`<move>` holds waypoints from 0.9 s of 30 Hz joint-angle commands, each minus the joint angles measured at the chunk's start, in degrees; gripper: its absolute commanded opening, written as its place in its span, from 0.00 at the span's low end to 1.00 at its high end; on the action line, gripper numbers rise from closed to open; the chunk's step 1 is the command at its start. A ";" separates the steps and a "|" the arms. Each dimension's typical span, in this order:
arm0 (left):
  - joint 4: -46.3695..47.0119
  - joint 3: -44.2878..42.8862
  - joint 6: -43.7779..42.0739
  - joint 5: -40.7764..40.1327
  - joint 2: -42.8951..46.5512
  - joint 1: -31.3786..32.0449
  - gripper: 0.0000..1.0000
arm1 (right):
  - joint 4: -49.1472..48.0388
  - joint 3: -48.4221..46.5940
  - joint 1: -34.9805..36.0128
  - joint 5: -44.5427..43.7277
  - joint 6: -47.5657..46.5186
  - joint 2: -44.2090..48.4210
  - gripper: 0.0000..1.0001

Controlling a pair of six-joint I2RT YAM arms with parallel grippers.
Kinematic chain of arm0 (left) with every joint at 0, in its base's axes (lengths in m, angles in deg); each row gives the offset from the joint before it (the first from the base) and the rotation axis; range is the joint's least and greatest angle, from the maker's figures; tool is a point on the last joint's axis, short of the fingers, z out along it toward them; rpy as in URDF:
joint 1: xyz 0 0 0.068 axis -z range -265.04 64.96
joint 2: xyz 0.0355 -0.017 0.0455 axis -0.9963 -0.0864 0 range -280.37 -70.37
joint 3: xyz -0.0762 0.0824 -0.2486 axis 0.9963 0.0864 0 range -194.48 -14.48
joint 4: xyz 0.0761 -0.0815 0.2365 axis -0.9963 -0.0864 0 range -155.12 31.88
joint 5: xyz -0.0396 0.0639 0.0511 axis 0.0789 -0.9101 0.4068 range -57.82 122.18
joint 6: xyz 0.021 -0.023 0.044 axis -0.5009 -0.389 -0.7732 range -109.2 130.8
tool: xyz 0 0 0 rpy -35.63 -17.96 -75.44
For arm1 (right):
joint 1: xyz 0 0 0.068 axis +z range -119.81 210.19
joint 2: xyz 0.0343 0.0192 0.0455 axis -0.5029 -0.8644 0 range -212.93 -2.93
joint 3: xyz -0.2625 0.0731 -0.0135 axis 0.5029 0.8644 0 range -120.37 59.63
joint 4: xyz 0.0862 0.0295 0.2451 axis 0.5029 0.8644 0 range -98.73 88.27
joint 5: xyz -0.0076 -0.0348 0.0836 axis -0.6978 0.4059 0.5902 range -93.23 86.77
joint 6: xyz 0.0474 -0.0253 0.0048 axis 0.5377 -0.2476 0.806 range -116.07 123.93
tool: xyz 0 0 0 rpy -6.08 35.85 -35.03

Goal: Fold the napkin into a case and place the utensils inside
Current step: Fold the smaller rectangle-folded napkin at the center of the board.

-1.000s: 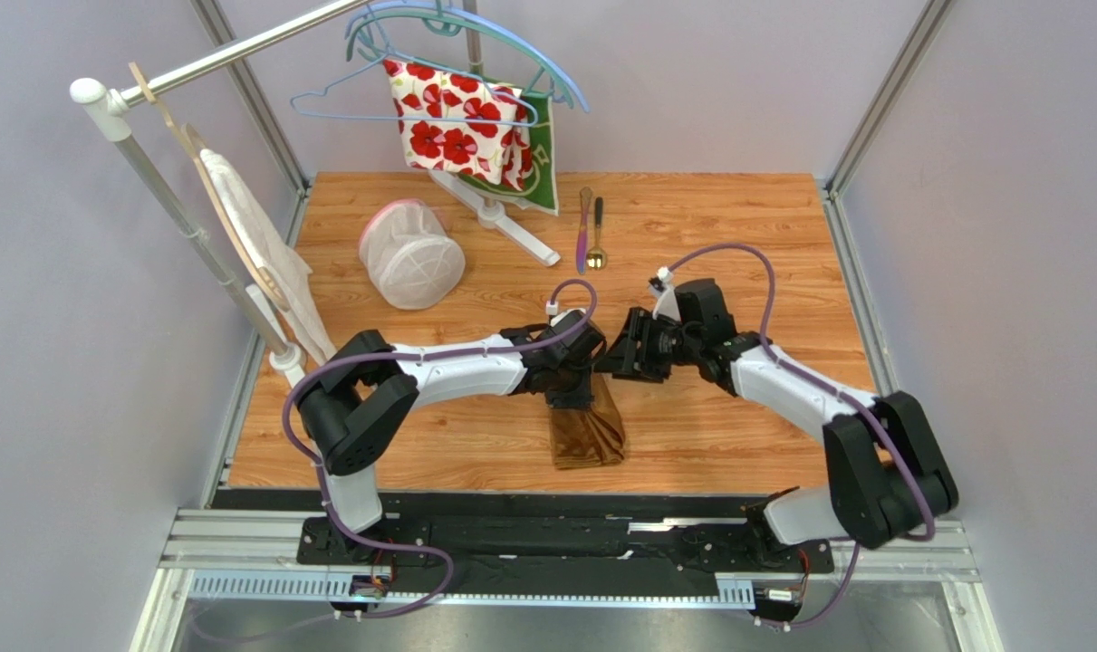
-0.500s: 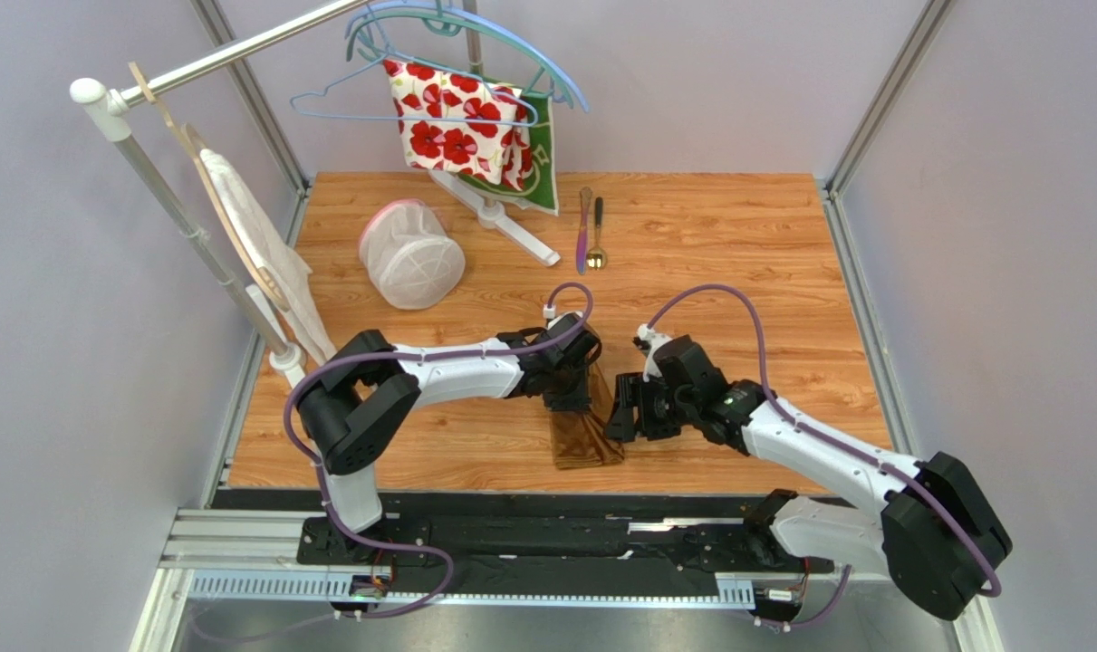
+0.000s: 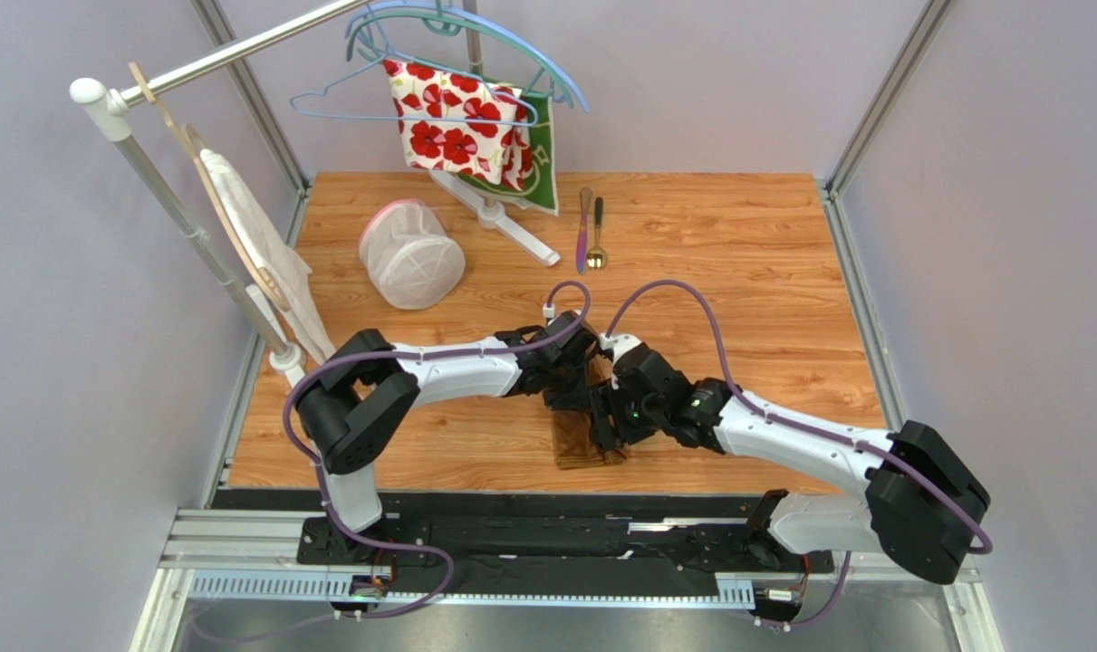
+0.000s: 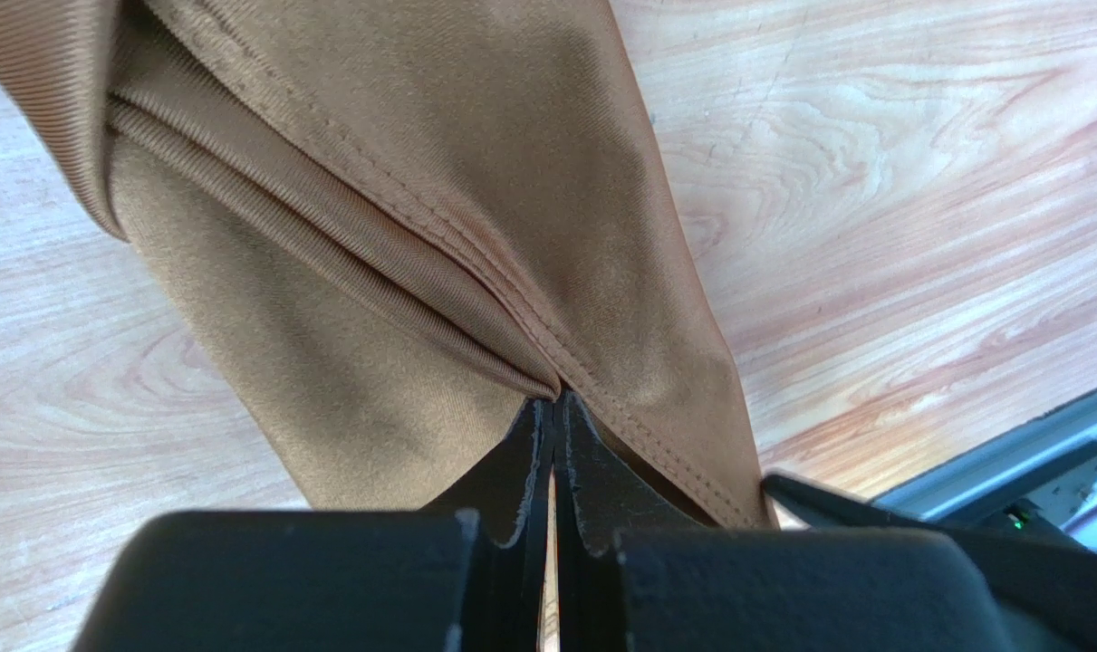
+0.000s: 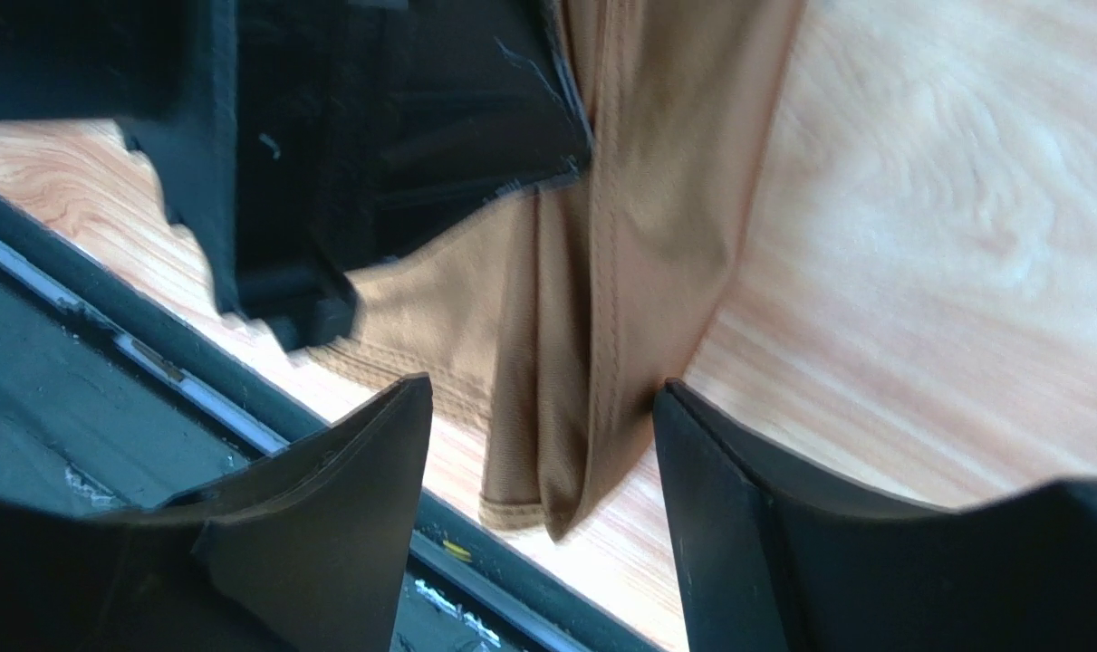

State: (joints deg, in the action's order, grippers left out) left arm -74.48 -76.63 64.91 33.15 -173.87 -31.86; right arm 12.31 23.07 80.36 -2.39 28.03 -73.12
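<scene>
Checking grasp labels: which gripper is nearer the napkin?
Left. The left gripper is shut on the napkin, pinching its hem; the right gripper stands open around its free end.

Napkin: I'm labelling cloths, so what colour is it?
The napkin is plain shiny golden-brown; left wrist view shows it best.

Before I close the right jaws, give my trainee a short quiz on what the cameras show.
1. True or false: the left jaws are shut on the golden-brown napkin.
2. Where are the purple-pink knife and the gold-bowled spoon? A: inside the napkin. B: side by side on the wooden table, beyond both arms. C: in the right jaws.
3. Fill in: the right jaws stand ___, with the napkin's lower end between them in the wrist view.
Key: 1 true; 2 B; 3 open.
</scene>
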 commanded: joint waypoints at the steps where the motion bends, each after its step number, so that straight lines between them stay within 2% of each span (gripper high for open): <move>1: 1.68 -0.60 0.47 0.78 2.43 -0.28 0.02 | -1.09 -3.52 1.86 -2.95 -2.91 -2.92 0.64; 5: 1.33 -0.95 0.56 1.05 2.69 -0.37 0.02 | -0.12 -4.58 3.61 -5.32 -3.44 -5.30 0.61; 12: 1.15 -1.22 1.35 2.01 2.61 -0.72 0.02 | 3.30 -7.47 9.14 -14.45 -4.85 -6.71 0.54; 17: 2.91 0.01 2.14 2.37 3.48 -1.24 0.02 | -1.42 -2.30 9.77 -14.29 -1.78 -0.40 0.59; 22: 3.96 0.71 2.32 3.07 3.75 -1.77 0.02 | -5.74 1.66 9.86 -11.83 -3.18 6.37 0.64; 27: 4.41 1.33 2.58 3.69 3.92 -2.04 0.02 | -7.06 3.07 9.68 -11.04 -4.41 5.16 0.65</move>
State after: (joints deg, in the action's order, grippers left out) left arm -72.32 -75.89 66.48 35.91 -172.54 -33.45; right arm 9.75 25.11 90.04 -14.32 26.23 -67.57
